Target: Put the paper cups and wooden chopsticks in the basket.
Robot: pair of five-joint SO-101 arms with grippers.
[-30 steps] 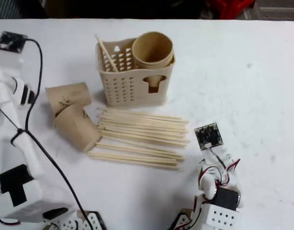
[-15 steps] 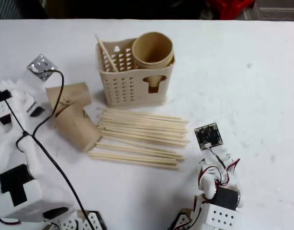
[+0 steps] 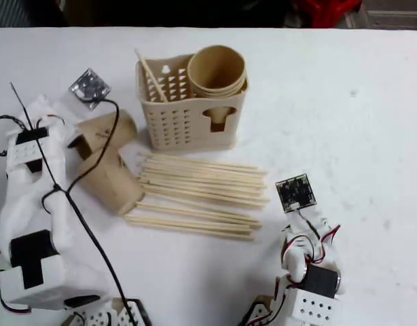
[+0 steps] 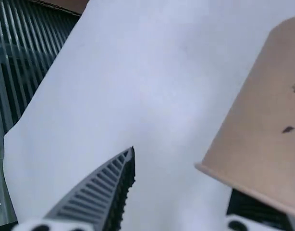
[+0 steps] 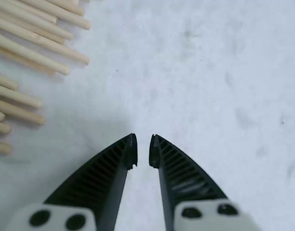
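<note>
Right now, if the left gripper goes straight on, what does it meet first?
Likely the cup: it lies across one finger's path. The left gripper is open, with bare table between, though depth is unclear.

Saw white table (image 3: 358,122) w/ basket (image 3: 188,125) standing upright toward far side, approx centre. Found two paper cups (image 3: 113,180) tipped on sides just beside basket at high view's left, touching each other. Noted loose wooden chopsticks (image 3: 202,193) in flat pile in front of basket, approx parallel, ends by nearer cup.
</note>
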